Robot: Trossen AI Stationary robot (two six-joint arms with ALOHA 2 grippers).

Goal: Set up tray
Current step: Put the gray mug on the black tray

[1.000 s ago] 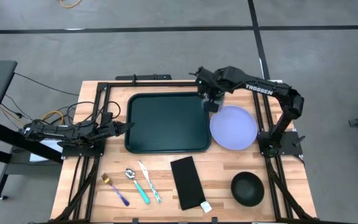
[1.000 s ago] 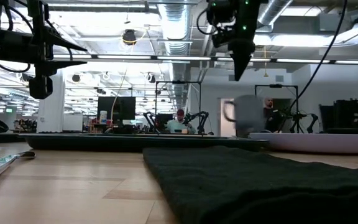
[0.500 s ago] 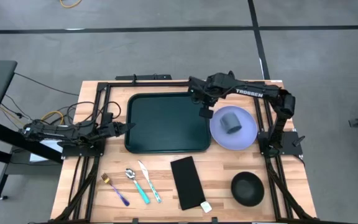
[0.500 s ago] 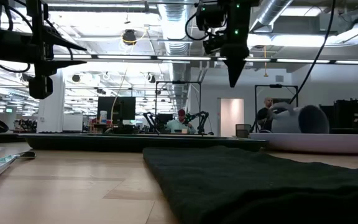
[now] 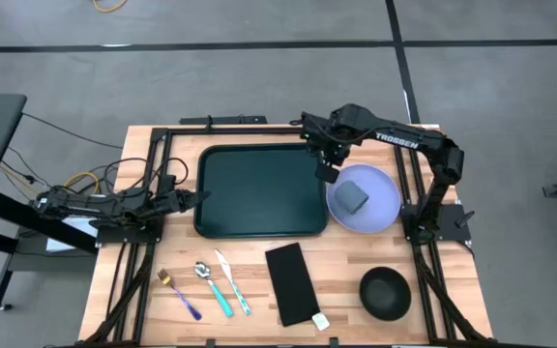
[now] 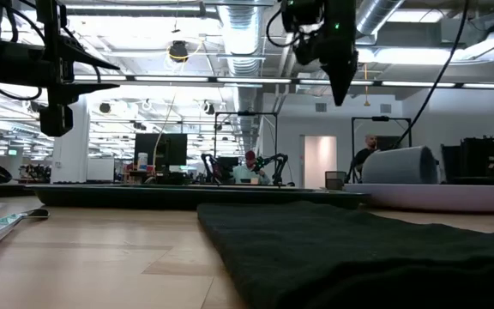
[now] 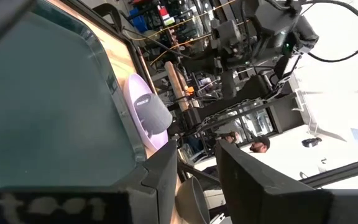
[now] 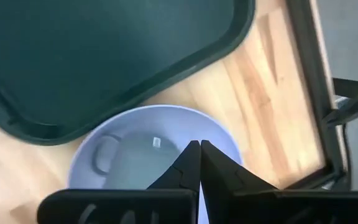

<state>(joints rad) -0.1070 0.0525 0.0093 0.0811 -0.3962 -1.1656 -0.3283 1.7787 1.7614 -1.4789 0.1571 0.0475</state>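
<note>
The dark green tray (image 5: 259,190) lies flat on the table at the far middle. Right of it a lavender plate (image 5: 380,208) holds a grey mug (image 5: 354,196) lying on its side (image 6: 399,165). My right gripper (image 5: 325,172) hangs shut, pointing down, above the gap between tray and plate (image 8: 196,163), well clear of both (image 6: 343,90). My left gripper (image 5: 198,197) waits level at the tray's left rim, open (image 7: 197,180) with nothing between its fingers.
Along the near edge lie a purple fork (image 5: 179,294), a teal spoon (image 5: 213,287), a knife (image 5: 232,282), a flat black napkin (image 5: 291,283) with a small white thing (image 5: 319,321) by it, and a black bowl (image 5: 385,293). Dark frame rails (image 5: 153,184) border the table.
The grey mug has dropped through the air onto the lavender plate, rocked there, and now lies still on its side. My right gripper, shut throughout, has swung a little toward the tray and back, turned about its own line, and risen slightly.
</note>
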